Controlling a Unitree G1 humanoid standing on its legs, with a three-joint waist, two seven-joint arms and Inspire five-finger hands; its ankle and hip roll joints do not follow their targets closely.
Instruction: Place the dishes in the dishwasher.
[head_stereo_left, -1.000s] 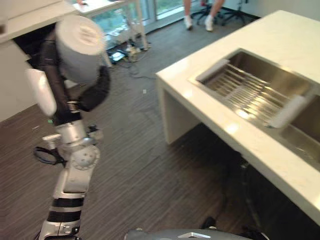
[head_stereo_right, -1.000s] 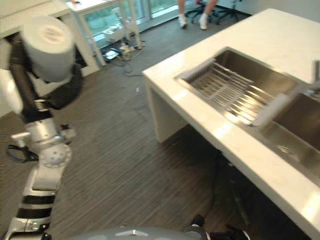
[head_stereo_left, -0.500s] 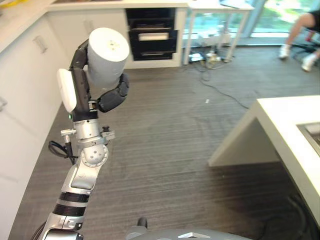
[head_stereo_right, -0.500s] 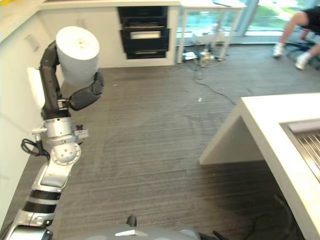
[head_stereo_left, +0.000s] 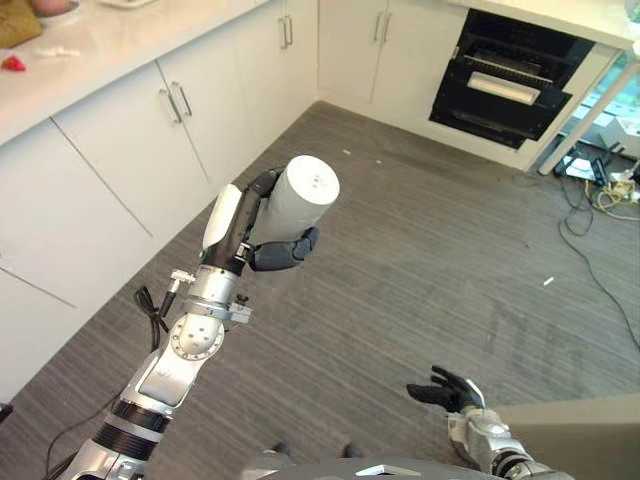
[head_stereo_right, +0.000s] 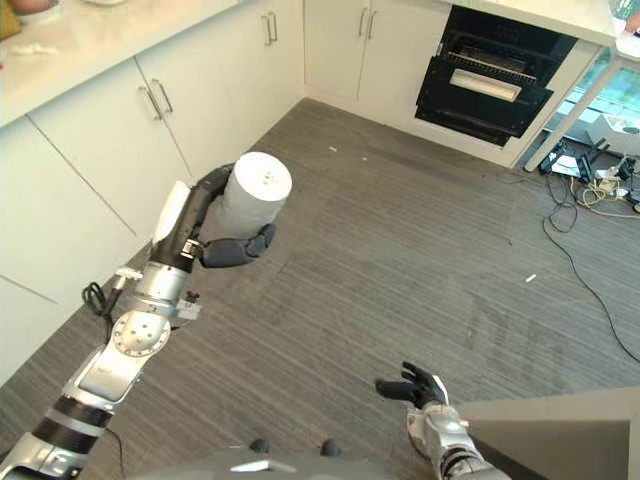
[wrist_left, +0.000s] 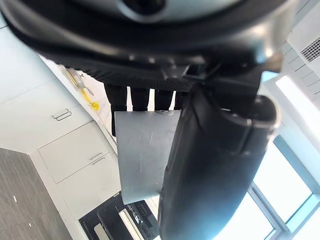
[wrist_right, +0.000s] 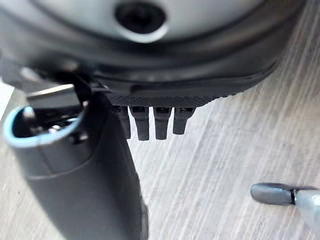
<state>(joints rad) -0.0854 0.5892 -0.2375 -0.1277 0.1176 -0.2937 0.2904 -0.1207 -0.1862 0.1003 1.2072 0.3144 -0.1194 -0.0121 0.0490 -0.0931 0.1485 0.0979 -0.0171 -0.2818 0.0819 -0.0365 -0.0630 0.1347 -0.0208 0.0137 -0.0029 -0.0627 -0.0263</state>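
Left eye view: left hand (head_stereo_left: 262, 236) fingers wrap a white cup (head_stereo_left: 298, 194), carried well short of the open dishwasher (head_stereo_left: 508, 82). Right hand (head_stereo_left: 447, 392) hangs relaxed, empty. Loading remains.

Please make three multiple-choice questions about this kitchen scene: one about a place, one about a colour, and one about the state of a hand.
1. Where is the white cup?
A. in the left hand
B. on the floor
C. on the counter

2. What colour are the cabinet doors?
A. black
B. white
C. red

3. How is the right hand?
A. shut on a cup
B. holding a plate
C. open, holding nothing

Answers:
1 A: the left hand curls its fingers round the cup, above the floor.
2 B: the doors are white.
3 C: its fingers are relaxed, with bare floor beyond them.
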